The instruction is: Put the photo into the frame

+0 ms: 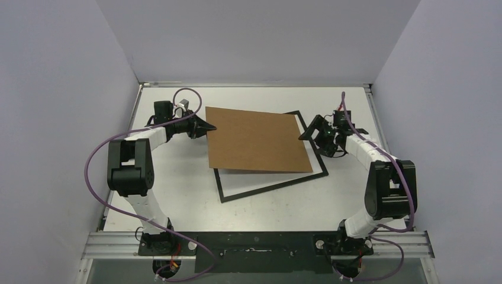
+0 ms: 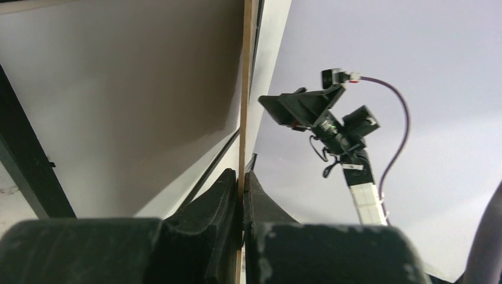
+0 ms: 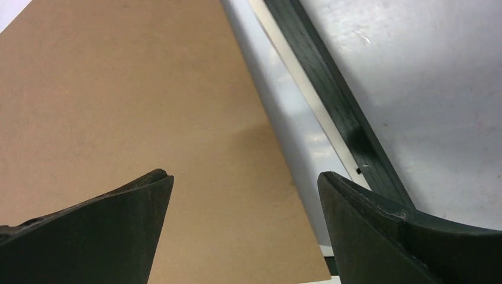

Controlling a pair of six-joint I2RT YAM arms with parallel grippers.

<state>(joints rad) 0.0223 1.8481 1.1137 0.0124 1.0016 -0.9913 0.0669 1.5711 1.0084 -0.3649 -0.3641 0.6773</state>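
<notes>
I see the left gripper (image 1: pixel 207 126) pinching the flat brown cardboard sheet's (image 1: pixel 254 141) edge. The right gripper (image 1: pixel 309 132) gapes wide, the thin black rectangular frame's (image 1: pixel 269 187) rail beside its finger.

The left arm (image 1: pixel 131 168) rises from its base, folds at the elbow and reaches forward and inward, wrist about level. The left gripper (image 1: pixel 207 126) points right, its jaws pinched on the edge of a thin board (image 1: pixel 257 140). The right arm (image 1: pixel 388 183) mirrors it, reaching inward; the right gripper (image 1: pixel 310 128) points left with jaws spread wide
</notes>
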